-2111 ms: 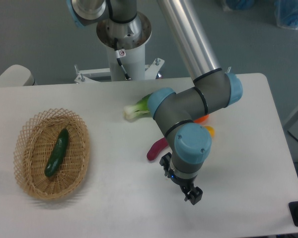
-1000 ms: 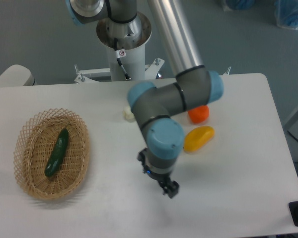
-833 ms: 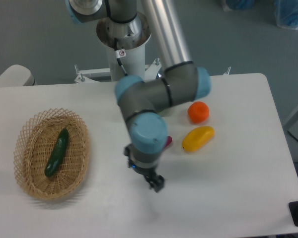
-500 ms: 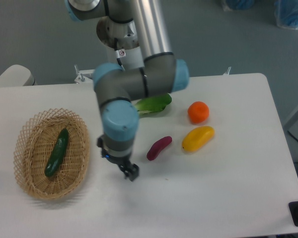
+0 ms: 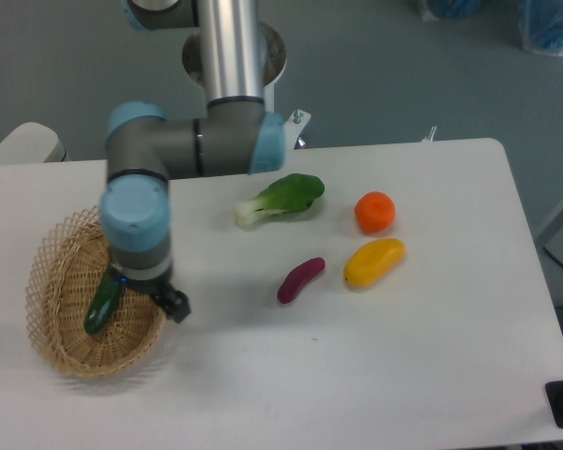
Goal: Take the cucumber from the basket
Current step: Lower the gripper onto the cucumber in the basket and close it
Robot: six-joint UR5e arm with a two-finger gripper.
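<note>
The dark green cucumber [image 5: 100, 304] lies lengthwise in the tan oval wicker basket [image 5: 54, 291] at the left of the table; its upper end is hidden behind my wrist. My gripper [image 5: 174, 307] hangs over the basket's right rim, just right of the cucumber and apart from it. The fingers are small and dark here, and I cannot tell whether they are open or shut. Nothing shows between them.
A leafy bok choy [image 5: 283, 198] lies at the table's middle back. A purple eggplant-like piece [image 5: 299, 279], a yellow mango-shaped fruit [image 5: 373, 262] and an orange [image 5: 375, 211] lie to the right. The arm's base column [image 5: 233, 56] stands behind the table.
My arm has swept from the right side of the table leftward across it, uncovering the bok choy and the purple piece; the gripper now hangs at the basket's right rim. The cucumber has not moved.
</note>
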